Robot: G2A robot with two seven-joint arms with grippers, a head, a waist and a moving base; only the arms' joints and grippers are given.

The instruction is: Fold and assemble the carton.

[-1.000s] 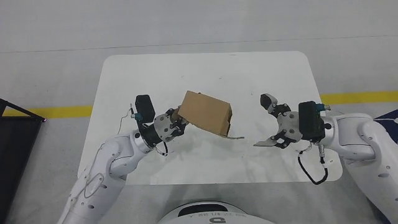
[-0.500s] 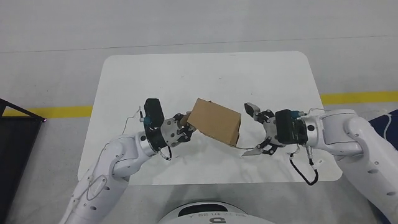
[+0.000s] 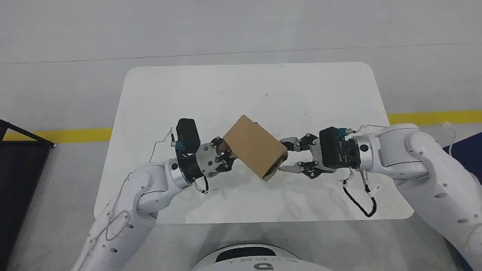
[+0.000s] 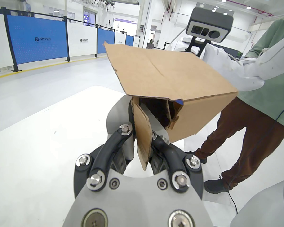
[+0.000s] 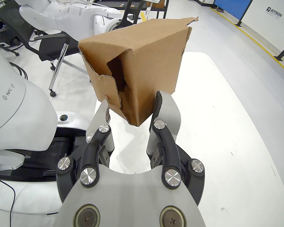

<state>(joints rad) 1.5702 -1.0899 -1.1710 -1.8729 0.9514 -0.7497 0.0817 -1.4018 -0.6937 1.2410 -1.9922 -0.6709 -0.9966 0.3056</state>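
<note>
Over the front-middle of the white table [image 3: 316, 98] you've got the brown carton [image 3: 256, 147] held up off the surface, tilted, between both arms. The left gripper [image 4: 143, 140] is clamped tight on one loose end flap [image 4: 142, 128], with the flap edge-on between its pads. The rest of that end gapes open and you can see the dark inside. The right gripper [image 5: 132, 109] sits at the opposite end, half-spread astride the carton's lowest corner. One of its fingertips [image 5: 166, 106] is at the side panel's edge and the other is beside a ragged flap. You can't tell from these views whether those pads actually press. That end isn't closed either: its flaps sit ajar with a slot between them. The flap edges are torn and wavy. From the top view the two grippers face each other across the carton.
</note>
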